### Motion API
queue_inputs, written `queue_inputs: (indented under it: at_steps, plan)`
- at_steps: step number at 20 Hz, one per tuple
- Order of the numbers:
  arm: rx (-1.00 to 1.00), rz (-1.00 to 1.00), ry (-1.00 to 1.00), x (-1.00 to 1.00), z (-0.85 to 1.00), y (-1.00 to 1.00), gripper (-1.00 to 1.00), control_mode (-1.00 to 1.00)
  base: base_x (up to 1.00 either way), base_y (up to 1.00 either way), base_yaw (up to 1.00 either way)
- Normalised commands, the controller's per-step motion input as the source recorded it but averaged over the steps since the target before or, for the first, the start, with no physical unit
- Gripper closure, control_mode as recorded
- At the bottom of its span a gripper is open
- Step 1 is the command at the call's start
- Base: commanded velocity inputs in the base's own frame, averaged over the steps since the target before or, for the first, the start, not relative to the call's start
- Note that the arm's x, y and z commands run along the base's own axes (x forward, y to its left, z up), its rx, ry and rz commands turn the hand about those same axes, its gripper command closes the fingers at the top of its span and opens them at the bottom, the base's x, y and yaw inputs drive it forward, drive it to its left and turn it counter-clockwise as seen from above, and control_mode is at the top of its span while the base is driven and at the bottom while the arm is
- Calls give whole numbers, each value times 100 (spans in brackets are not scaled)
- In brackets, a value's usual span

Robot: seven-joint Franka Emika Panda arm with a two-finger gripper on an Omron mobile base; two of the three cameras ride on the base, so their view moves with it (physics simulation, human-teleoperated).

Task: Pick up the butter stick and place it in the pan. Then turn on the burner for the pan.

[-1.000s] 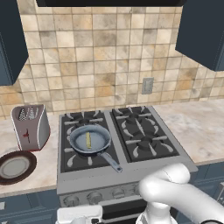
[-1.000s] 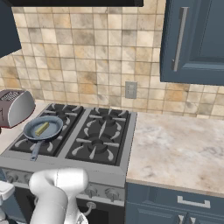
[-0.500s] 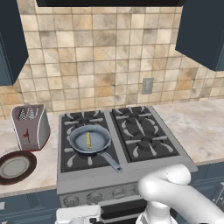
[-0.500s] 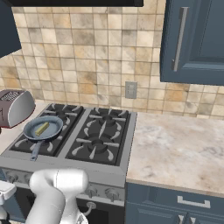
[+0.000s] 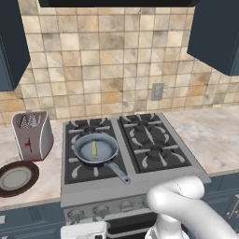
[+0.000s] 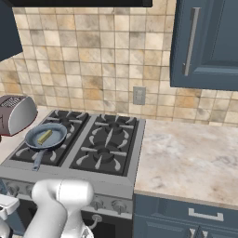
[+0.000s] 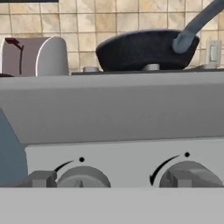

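The butter stick [image 5: 94, 150] lies inside the pan [image 5: 96, 149] on the near left burner [image 5: 77, 169] of the stove [image 5: 186, 164], right of the toaster [image 5: 32, 135], while the gripper [image 7: 109, 178], jaws apart, faces two front knobs [image 7: 83, 177] below the pan.

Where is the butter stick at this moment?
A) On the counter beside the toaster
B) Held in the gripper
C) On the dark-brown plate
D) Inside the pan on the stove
D: the butter stick lies inside the pan, which sits on the stove's front-left burner.
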Motion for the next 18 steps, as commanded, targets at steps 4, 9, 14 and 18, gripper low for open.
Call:
queue_inputs:
  at_steps: [4,9,14,18]
  plan:
    - [-2,0,0,11,-17,11,-100,-100,0,0,0]
    - [-1,0,0,15,-14,10,-100,-100,0,0,0]
    - [-2,0,0,17,-14,14,-100,-100,0,0,0]
    - [-1,0,0,13,-11,12,-100,-100,0,0,0]
